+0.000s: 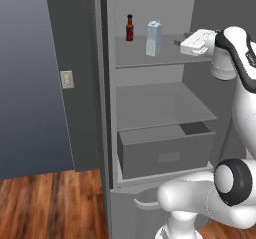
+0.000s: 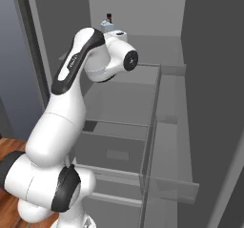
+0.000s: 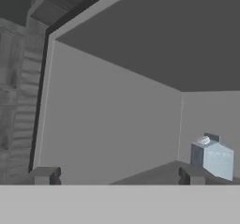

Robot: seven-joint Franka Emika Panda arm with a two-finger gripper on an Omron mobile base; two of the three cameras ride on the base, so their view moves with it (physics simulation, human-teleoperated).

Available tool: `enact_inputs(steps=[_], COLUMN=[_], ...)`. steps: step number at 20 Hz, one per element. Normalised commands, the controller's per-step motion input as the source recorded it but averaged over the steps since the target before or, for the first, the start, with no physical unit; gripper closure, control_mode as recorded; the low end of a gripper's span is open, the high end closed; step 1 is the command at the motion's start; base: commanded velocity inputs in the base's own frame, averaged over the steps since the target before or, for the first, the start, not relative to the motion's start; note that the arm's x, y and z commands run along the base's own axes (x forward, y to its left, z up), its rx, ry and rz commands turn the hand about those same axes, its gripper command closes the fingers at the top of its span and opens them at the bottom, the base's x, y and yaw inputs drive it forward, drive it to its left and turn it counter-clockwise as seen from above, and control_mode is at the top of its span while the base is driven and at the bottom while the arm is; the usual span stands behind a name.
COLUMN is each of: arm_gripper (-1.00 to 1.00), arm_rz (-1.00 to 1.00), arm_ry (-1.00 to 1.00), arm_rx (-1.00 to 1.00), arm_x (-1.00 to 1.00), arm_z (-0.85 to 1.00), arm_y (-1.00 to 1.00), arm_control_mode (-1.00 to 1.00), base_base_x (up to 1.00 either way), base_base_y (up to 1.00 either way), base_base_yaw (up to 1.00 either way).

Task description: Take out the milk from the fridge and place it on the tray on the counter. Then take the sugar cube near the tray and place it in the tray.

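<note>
The fridge stands open. The milk, a pale blue-white gabled carton, stands upright on its top shelf. My gripper hovers at shelf height just right of the carton, apart from it. In the hand view the fingertips are spread wide, so the gripper is open and holds nothing. The milk sits beyond the right fingertip, off to the side and not between the jaws. In the right base view the arm hides most of the milk. The tray, counter and sugar cube are out of view.
A dark red bottle with a black cap stands left of the carton on the same shelf. Below are a bare middle shelf and a grey drawer box. The fridge door hangs open at right. Wood floor lies at left.
</note>
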Motion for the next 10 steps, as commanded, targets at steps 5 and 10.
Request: enact_inputs(steps=[5,10], arm_gripper=[-1.00,-1.00], arm_rz=[0.00,0.00], arm_ry=[0.00,0.00], arm_rx=[-0.01,0.00], arm_x=[0.18,0.22], arm_z=[0.00,0.00], arm_y=[0.16,0.14], arm_control_mode=[-1.00,-1.00], base_base_x=[0.00,0.00], base_base_y=[0.00,0.00], base_base_yaw=[0.00,0.00])
